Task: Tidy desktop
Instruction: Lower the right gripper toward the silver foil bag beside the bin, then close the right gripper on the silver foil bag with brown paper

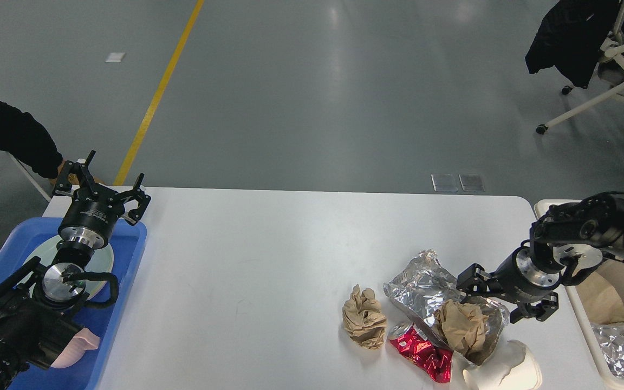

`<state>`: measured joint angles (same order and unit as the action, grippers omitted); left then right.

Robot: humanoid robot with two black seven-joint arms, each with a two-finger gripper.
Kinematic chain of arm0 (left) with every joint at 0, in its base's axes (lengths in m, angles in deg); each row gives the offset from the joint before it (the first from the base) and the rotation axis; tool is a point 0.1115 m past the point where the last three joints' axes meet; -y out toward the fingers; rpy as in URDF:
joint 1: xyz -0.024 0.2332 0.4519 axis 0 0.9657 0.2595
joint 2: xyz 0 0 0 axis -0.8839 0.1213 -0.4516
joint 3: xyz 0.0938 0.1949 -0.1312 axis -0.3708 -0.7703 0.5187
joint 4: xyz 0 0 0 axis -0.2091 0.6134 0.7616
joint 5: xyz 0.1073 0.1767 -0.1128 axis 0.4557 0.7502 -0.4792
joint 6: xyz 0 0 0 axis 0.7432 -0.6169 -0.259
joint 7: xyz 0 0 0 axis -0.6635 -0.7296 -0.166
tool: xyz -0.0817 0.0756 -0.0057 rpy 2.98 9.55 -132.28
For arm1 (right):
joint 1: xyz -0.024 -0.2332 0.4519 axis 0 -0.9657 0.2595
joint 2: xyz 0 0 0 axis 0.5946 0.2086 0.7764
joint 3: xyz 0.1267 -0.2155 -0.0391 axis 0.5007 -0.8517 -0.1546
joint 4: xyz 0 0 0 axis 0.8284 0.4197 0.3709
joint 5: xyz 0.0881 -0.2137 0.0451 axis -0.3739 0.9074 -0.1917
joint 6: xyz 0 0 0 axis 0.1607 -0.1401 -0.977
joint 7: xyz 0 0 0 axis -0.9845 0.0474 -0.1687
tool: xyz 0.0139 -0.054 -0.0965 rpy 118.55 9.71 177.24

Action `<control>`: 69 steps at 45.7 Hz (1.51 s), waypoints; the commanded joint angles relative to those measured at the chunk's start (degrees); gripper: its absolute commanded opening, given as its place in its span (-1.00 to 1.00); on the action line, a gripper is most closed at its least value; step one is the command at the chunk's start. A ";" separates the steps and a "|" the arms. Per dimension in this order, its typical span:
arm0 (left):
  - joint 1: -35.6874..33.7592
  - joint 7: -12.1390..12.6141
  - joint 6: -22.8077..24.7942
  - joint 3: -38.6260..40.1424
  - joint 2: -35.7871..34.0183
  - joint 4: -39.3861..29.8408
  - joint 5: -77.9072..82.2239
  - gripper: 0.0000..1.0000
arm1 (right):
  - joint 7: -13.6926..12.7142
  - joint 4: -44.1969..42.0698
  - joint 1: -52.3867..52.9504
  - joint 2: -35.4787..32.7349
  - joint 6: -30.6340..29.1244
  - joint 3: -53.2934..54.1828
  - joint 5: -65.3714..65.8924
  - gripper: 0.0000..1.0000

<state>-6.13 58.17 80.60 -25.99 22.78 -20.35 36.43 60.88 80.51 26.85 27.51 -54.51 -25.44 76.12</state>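
The desktop (268, 254) is lying wide and white across the middle of the view, reaching from the left pincer (107, 181) to the right pincer (499, 306). The left pincer is hovering over the far end of a blue tray (128, 254) at the desktop's left edge, its fingers spread apart with nothing between them. Just below it in the view, partly hidden by the arm, a pale round plate (103, 260) is lying in the tray, and nearer the camera a pink piece (82, 344) is sitting in the same tray. The right pincer is reaching leftward into a heap of litter, its two fingers standing apart above and to the right of a crumpled brown paper wad (461, 325) that is resting on a silver foil bag (420, 284); whether the fingers are touching the wad is not clear. Left of this pincer, a second brown paper ball (365, 317) is sitting alone on the desktop, apart from the heap. Below the pincer, a red foil wrapper (423, 355) is lying beside a white paper cup (507, 371) tipped on its side. Behind the pincer, to its right, a cream bin (580, 314) is standing against the desktop's edge, holding brown paper and silver foil.
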 commanded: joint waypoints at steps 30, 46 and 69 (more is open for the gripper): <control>0.00 0.00 0.00 0.00 0.00 0.00 0.00 0.93 | 0.08 -7.69 -9.70 -1.70 4.45 -0.18 0.48 1.00; 0.00 0.00 0.00 0.00 0.00 0.00 0.00 0.93 | 0.00 -6.99 -8.91 -0.91 3.84 0.26 0.39 1.00; 0.00 0.00 0.00 0.00 0.00 0.00 0.00 0.93 | 0.08 -7.52 -9.44 0.85 4.45 1.76 0.39 1.00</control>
<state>-6.13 58.17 80.60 -25.99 22.78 -20.35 36.43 60.95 72.98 17.58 28.22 -50.06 -24.65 76.51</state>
